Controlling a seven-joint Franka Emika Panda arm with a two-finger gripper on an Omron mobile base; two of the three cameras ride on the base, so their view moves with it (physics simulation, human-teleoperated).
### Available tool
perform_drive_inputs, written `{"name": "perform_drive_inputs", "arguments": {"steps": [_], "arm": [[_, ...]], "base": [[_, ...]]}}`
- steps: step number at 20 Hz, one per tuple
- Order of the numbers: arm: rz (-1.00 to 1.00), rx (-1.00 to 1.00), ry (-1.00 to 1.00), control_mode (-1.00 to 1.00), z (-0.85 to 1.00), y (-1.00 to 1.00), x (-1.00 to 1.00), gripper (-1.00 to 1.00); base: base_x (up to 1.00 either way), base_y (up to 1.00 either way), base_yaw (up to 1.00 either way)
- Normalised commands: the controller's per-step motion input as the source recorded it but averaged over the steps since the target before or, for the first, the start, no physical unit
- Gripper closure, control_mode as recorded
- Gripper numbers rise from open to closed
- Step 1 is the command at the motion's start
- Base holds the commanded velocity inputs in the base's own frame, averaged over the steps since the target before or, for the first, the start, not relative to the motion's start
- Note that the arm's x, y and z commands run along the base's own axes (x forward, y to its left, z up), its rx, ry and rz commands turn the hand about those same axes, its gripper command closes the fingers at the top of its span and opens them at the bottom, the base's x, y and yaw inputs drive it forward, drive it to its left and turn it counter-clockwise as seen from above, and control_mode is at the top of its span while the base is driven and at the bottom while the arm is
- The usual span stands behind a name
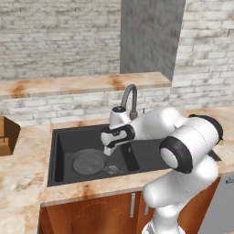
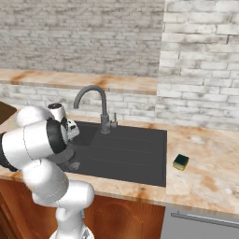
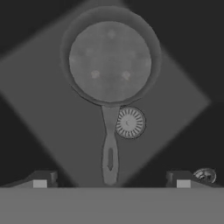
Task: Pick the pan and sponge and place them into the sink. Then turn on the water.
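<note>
The round dark grey pan [image 1: 89, 162] lies flat on the floor of the left basin of the black sink [image 1: 55, 155], its handle [image 3: 110, 153] pointing toward the hand next to the round metal drain [image 3: 129, 122]. My gripper [image 1: 109, 152] hangs just above the handle end, open, with nothing between its fingers [image 3: 40, 180]. In the hand view the gripper [image 3: 111, 180] straddles the handle tip without touching it. The yellow sponge with a green top [image 2: 180, 162] rests on the counter to the right of the sink [image 2: 140, 156].
A dark gooseneck faucet [image 1: 130, 98] [image 2: 93, 93] stands at the back rim of the sink. Behind it runs a raised brick ledge [image 1: 77, 84]. A brown wooden object [image 1: 7, 135] sits on the counter at far left. My own arm reaches over the sink.
</note>
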Motion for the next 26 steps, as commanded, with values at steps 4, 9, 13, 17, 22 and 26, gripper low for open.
{"name": "perform_drive_inputs", "arguments": {"steps": [4,9,13,17,22,26], "arm": [[-0.21,0.0,0.02,-1.0,0.97,-0.39,-0.63,-1.0],[-0.35,0.0,0.0,-1.0,0.37,-0.85,-0.78,-1.0],[-0.44,0.0,0.02,-1.0,0.11,-1.0,-0.44,-1.0],[-0.46,0.0,0.09,-1.0,0.11,-1.0,-0.06,-1.0],[-0.47,0.0,0.18,-1.0,0.09,-1.0,0.1,-1.0],[-0.46,0.0,0.18,-1.0,0.17,-1.0,0.36,-1.0]], "base": [[0.0,0.0,0.0],[0.0,0.0,0.0],[0.0,0.0,0.0],[0.0,0.0,0.0],[0.0,0.0,0.0],[0.0,0.0,0.0]]}}
